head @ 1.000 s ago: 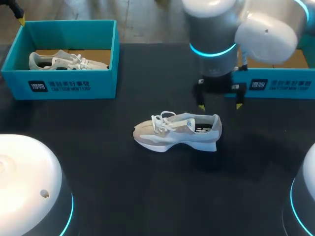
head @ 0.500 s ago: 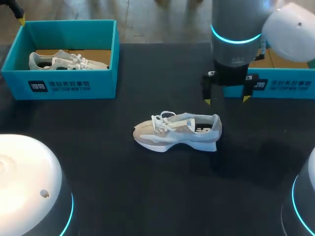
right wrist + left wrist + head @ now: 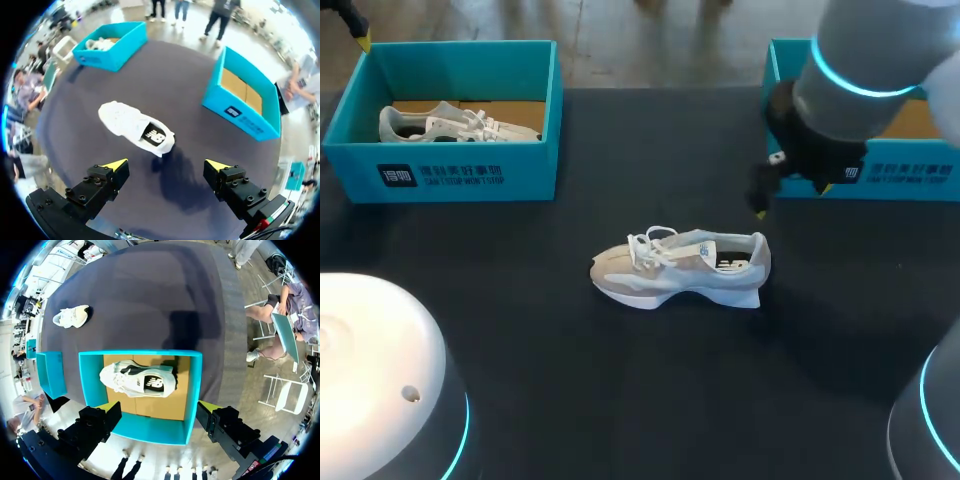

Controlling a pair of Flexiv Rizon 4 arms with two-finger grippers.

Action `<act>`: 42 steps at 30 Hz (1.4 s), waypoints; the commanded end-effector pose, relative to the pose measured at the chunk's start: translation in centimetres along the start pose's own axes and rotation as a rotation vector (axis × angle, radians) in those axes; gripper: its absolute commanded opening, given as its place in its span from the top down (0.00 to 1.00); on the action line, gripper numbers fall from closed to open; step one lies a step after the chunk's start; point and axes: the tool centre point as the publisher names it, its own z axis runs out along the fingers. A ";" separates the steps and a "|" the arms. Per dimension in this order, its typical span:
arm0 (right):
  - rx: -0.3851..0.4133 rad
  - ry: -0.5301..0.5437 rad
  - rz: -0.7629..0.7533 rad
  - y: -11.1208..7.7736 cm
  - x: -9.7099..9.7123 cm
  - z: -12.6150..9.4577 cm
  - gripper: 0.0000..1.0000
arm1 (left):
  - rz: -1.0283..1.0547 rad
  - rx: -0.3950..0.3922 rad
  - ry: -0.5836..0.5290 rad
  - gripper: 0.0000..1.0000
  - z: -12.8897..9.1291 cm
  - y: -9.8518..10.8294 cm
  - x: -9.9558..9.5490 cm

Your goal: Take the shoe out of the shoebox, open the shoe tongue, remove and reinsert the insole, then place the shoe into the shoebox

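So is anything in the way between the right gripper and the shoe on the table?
No, nothing visible is. The shoe lies ahead of the open right gripper, with only bare black table between them.

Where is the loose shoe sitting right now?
In the head view the shoe stands on the table, between the left shoebox and the right shoebox, near the right gripper.
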 end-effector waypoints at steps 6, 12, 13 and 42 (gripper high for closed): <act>-0.007 0.354 -0.115 -1.4 -1.3 -0.7 0.00 | 0.001 -0.002 0.001 0.00 0.0 -0.1 0.0; -0.007 0.354 -0.115 -1.4 -1.3 -0.7 0.00 | 0.001 -0.002 0.001 0.00 0.0 -0.1 0.0; -0.007 0.354 -0.115 -1.4 -1.3 -0.7 0.00 | 0.001 -0.002 0.001 0.00 0.0 -0.1 0.0; -0.334 0.354 -0.626 -1.5 -5.5 4.8 0.00 | 0.001 -0.002 0.001 0.00 0.0 -0.1 0.0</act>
